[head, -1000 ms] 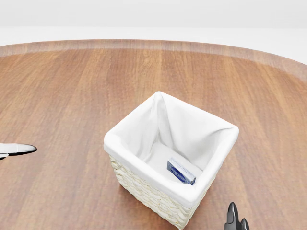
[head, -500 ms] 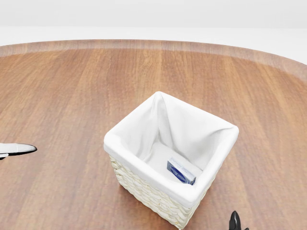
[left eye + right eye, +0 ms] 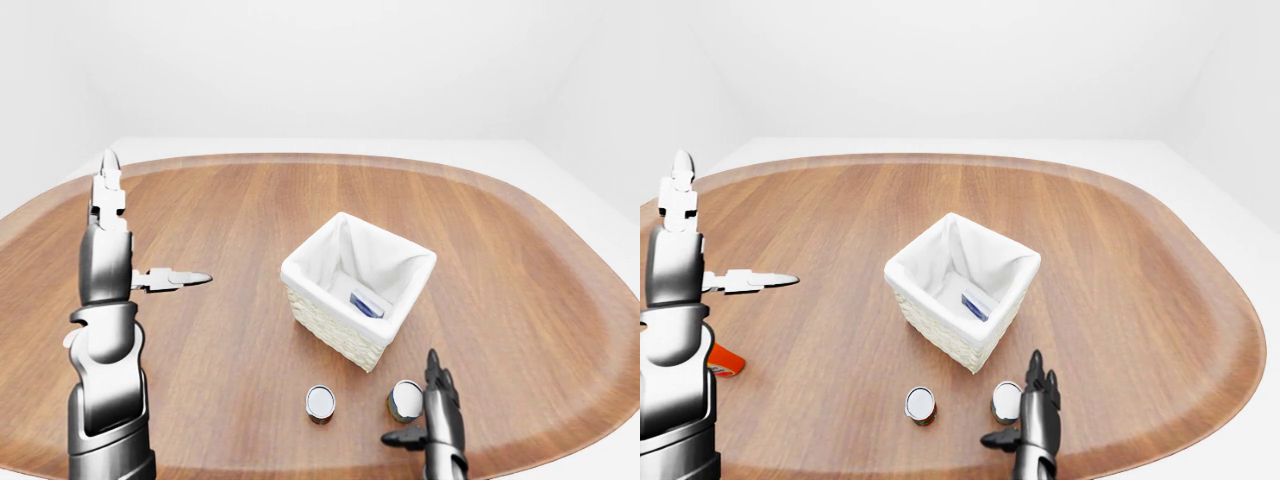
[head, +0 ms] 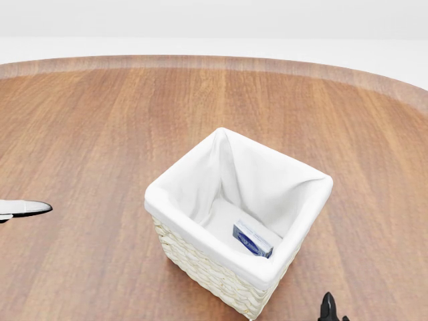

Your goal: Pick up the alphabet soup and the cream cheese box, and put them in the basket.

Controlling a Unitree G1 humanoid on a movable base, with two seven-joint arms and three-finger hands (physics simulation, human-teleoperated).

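Two cans [image 3: 405, 400] lie just beside the spread right hand [image 3: 437, 400]; cream cheese box [image 4: 252, 240] sits in basket [image 4: 194, 217].

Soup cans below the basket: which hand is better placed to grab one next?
Right, likely. The right hand stands open right beside the right-hand can, below the basket. The left hand is raised, open, far to the left. I can't tell which can is the alphabet soup.
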